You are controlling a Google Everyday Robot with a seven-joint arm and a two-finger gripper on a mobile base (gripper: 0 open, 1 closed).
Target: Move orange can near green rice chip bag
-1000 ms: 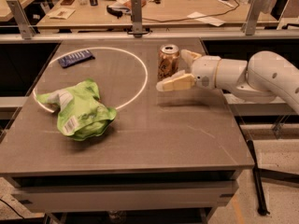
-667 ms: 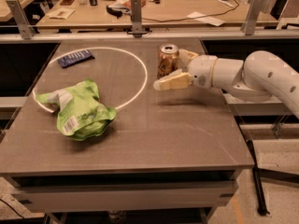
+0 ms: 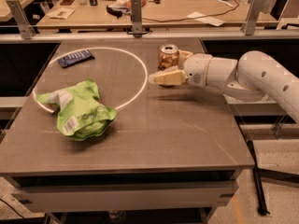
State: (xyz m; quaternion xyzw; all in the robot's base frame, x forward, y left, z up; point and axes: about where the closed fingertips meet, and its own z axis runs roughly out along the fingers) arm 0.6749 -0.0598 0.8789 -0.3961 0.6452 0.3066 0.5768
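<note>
The orange can (image 3: 168, 56) stands upright on the grey table (image 3: 177, 134), at the back right, just outside a white circle. My gripper (image 3: 166, 68) reaches in from the right and is open around the can. One pale finger (image 3: 164, 77) lies in front of the can and the other (image 3: 185, 55) shows behind its right side. The green rice chip bag (image 3: 79, 110) lies crumpled at the left of the table, far to the left of the can, across the circle's line.
A small dark blue flat wrapper (image 3: 75, 57) lies at the back left inside the white circle (image 3: 140, 85). A metal rail with posts (image 3: 136, 13) runs behind the table, with a cluttered bench beyond. My white arm (image 3: 261, 76) spans the table's right edge.
My gripper has moved a little to the left, its front finger reaching further past the can. The can and the bag have stayed in place.
</note>
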